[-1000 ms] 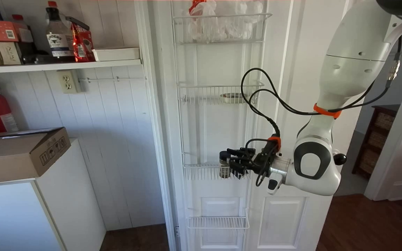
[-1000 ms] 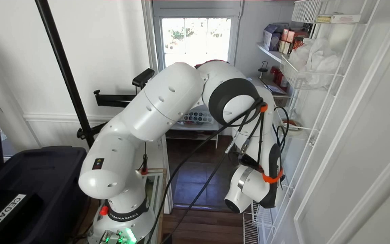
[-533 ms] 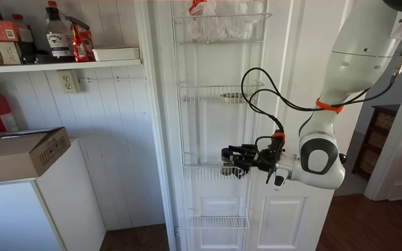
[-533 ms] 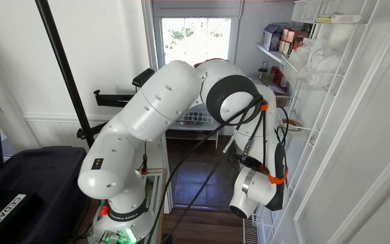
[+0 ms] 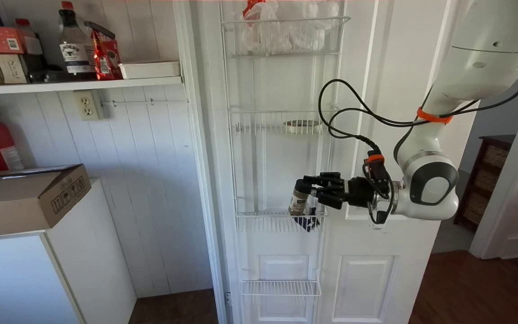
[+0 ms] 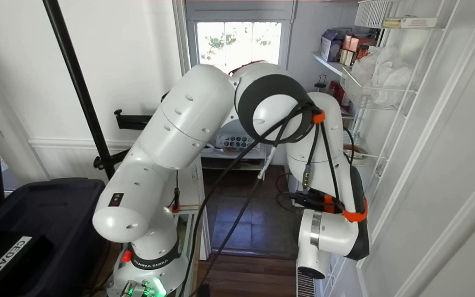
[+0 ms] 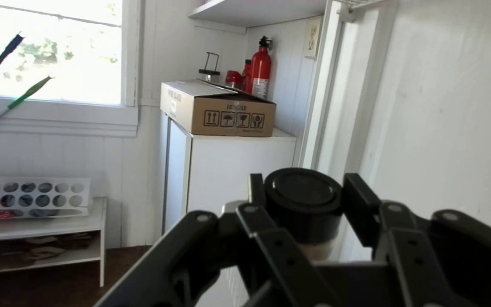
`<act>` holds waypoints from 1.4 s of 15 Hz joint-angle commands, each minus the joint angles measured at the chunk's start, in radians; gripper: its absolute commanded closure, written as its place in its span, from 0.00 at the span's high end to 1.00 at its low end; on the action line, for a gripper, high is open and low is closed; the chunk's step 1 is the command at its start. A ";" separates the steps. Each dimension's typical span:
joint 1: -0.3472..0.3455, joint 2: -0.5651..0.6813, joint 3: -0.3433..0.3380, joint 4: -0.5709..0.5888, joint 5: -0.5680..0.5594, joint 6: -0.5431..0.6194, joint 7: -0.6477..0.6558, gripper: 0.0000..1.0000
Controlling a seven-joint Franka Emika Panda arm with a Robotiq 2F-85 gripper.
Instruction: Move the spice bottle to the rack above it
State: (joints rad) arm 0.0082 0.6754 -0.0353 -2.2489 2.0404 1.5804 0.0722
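Grasp done, lift looks partial: gripper (image 7: 306,194) clamps spice bottle (image 5: 298,204) by its capped end, slightly tilted, base about level with lower tier's (image 5: 259,215) rim. Left: raise to rack (image 5: 263,122) above, place, let go.

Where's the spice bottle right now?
The spice bottle is held, tilted, in the gripper, slightly right of centre in an exterior view, just above a dark item on a wire tier.
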 commanded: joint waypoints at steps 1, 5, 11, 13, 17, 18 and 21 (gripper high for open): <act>0.004 -0.112 -0.047 -0.069 -0.153 0.042 0.062 0.24; 0.005 -0.199 -0.089 -0.094 -0.313 0.117 0.121 0.24; -0.006 -0.342 -0.128 -0.120 -0.548 0.208 0.244 0.24; -0.019 -0.387 -0.138 -0.125 -0.615 0.215 0.297 0.24; -0.042 -0.342 -0.116 -0.084 -0.587 0.195 0.279 0.49; -0.042 -0.337 -0.116 -0.084 -0.587 0.195 0.278 0.49; -0.043 -0.339 -0.113 -0.086 -0.581 0.193 0.263 0.24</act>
State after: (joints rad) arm -0.0138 0.3533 -0.1648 -2.3349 1.4586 1.7723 0.3455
